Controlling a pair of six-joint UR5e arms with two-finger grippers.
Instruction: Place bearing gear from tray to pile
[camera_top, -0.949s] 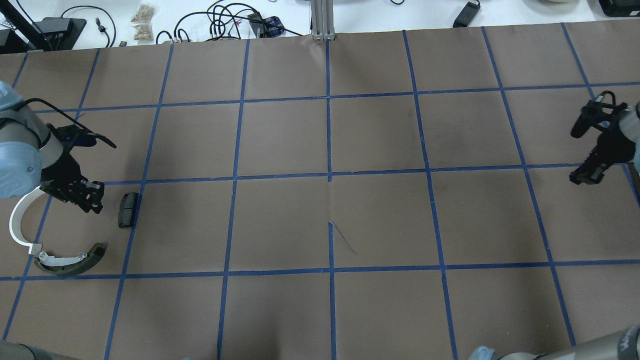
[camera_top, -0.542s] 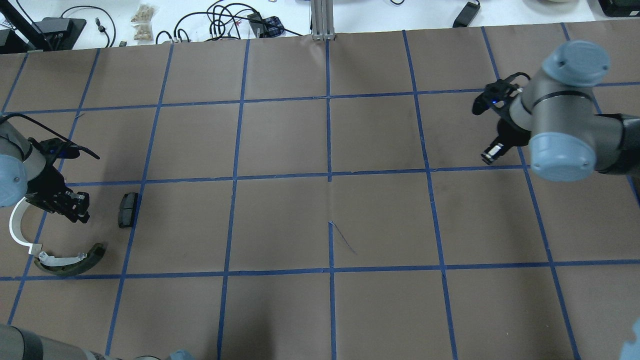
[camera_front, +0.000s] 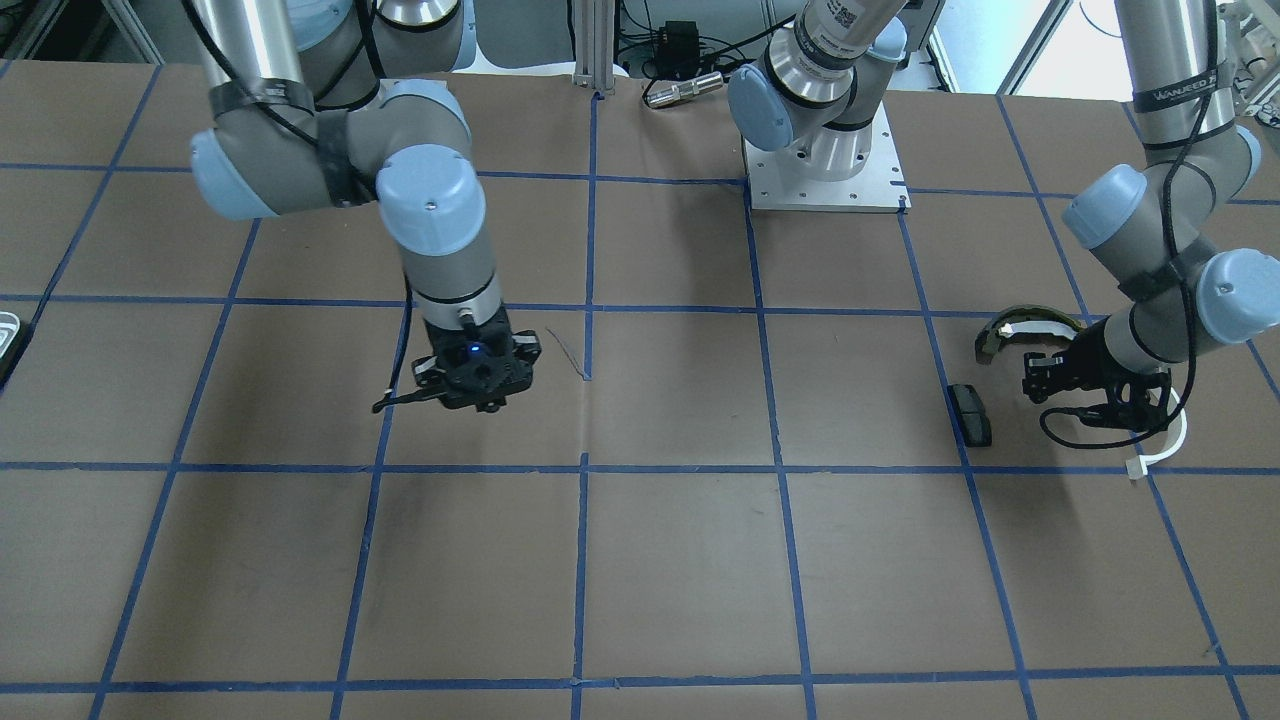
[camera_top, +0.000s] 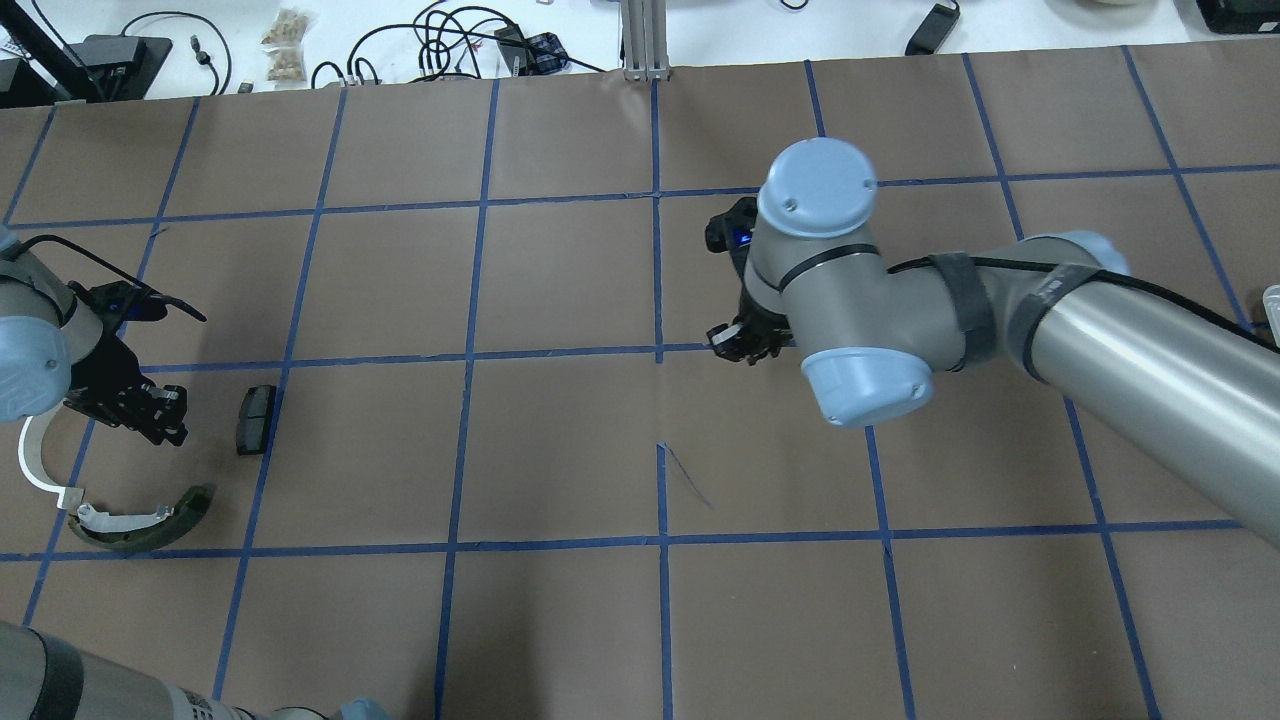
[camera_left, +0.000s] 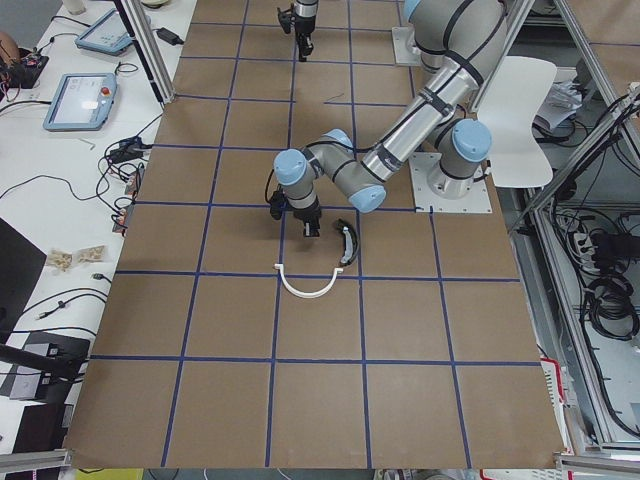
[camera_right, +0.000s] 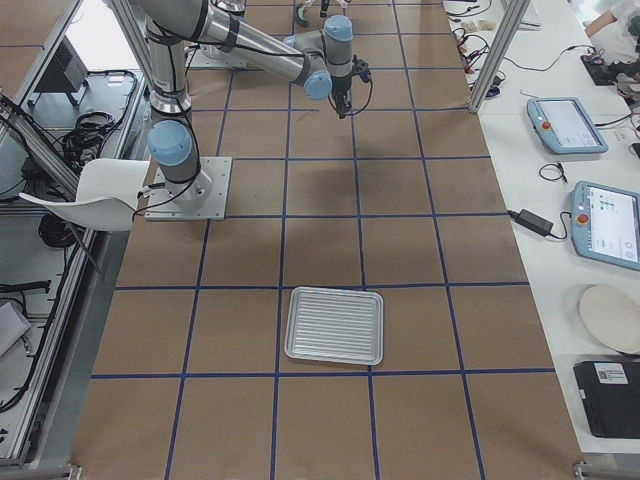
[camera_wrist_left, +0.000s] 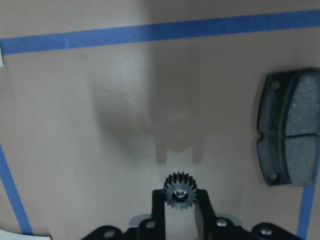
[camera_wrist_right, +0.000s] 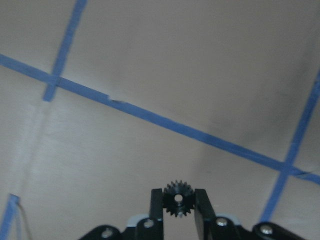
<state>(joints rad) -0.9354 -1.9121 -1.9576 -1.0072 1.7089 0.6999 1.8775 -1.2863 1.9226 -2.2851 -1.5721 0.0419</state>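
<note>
My left gripper is shut on a small black bearing gear and holds it just above the table. It hangs over the pile, beside the black pad, the white half-ring arc and the olive-and-white shoe. My right gripper is shut on a second black gear above the table's middle. The ribbed pale tray lies far to my right and shows nothing on it.
Brown paper with a blue tape grid covers the table. My right arm's elbow and forearm span the right half. Cables and devices lie beyond the far edge. The left arm's base plate stands at the robot side.
My right arm has swung from the table's right edge to the middle, carrying its gear. My left gripper has shifted slightly toward the left edge and stays over the pile.
</note>
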